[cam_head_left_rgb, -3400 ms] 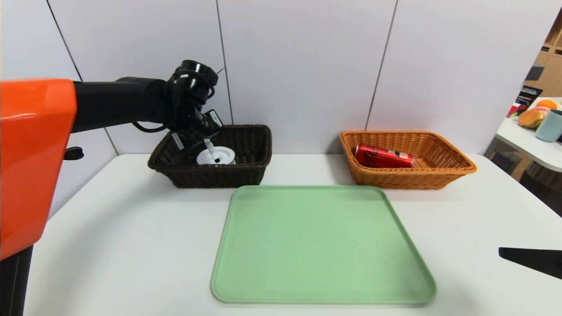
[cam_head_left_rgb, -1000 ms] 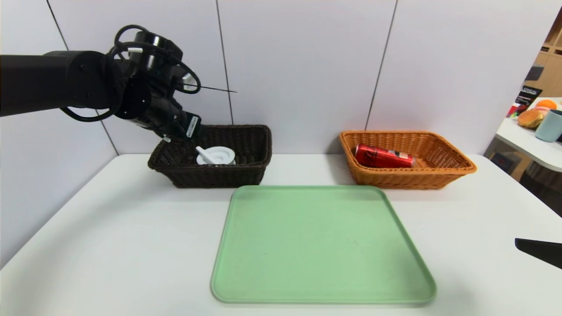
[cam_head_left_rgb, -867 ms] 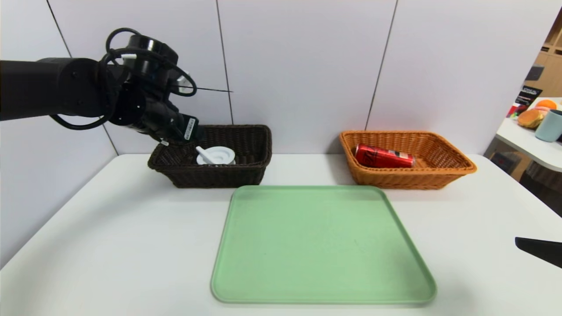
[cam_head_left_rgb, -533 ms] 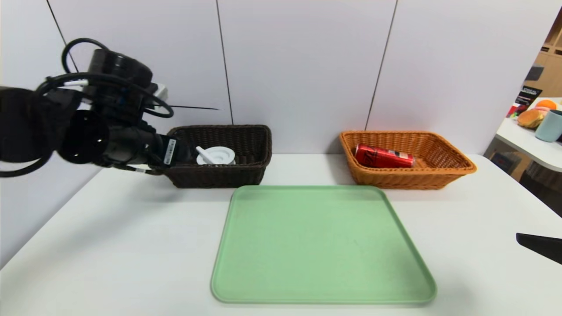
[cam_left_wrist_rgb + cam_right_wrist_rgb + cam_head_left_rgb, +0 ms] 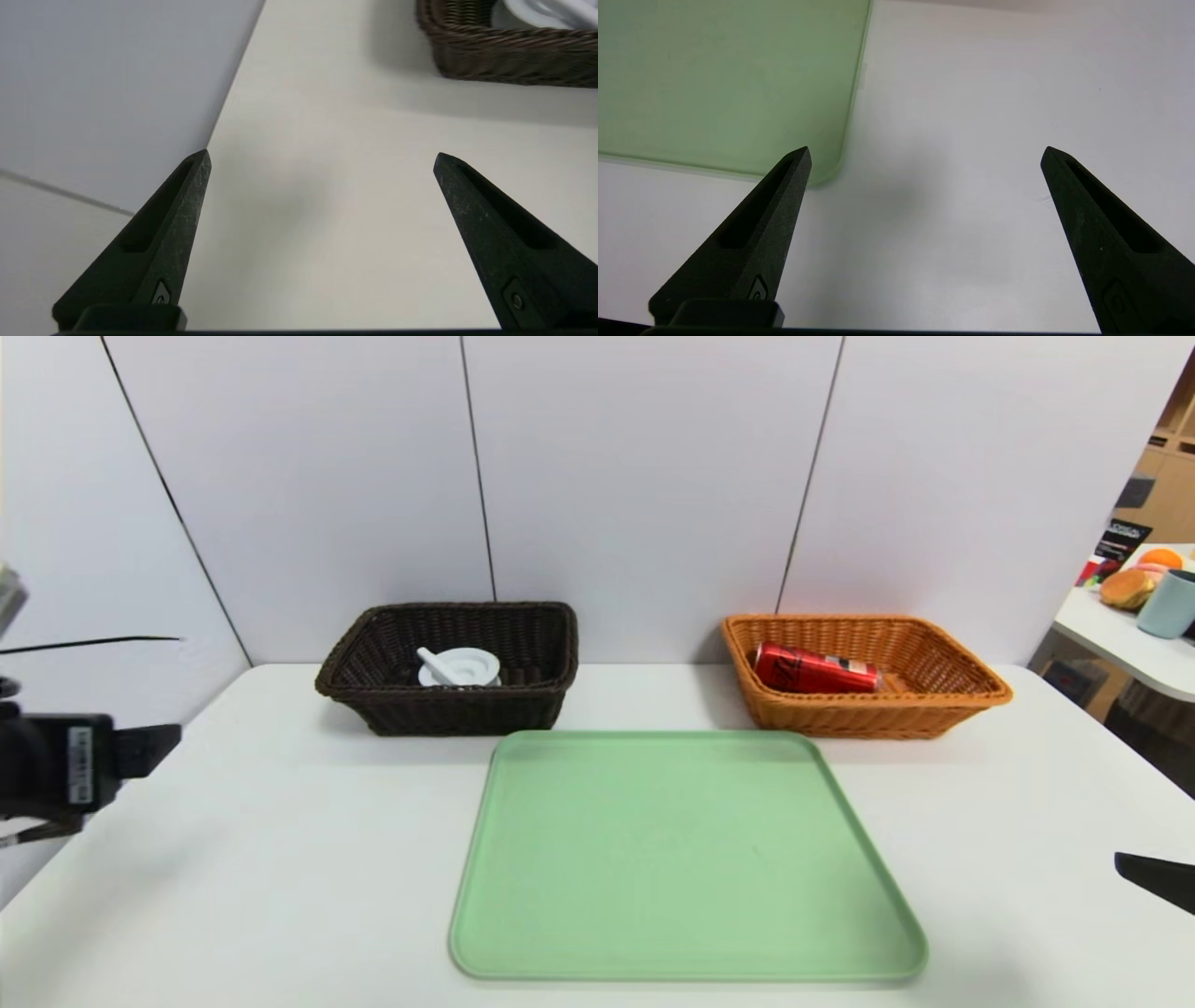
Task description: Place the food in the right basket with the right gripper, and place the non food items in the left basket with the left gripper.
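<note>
Moved: left gripper (image 5: 322,151), off dark basket (image 5: 448,709) to table's left edge. Wrist views alone show both grippers' fingers wide, nothing held; right gripper (image 5: 927,147) parked near-right. Head view only: red can (image 5: 817,670) in orange basket (image 5: 868,717).

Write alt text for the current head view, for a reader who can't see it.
A red can lies in the orange basket at right, and a white disc with a white stick in the dark basket at left. A green tray sits nearer, between the left gripper and, at the right edge, the right gripper's tip.
</note>
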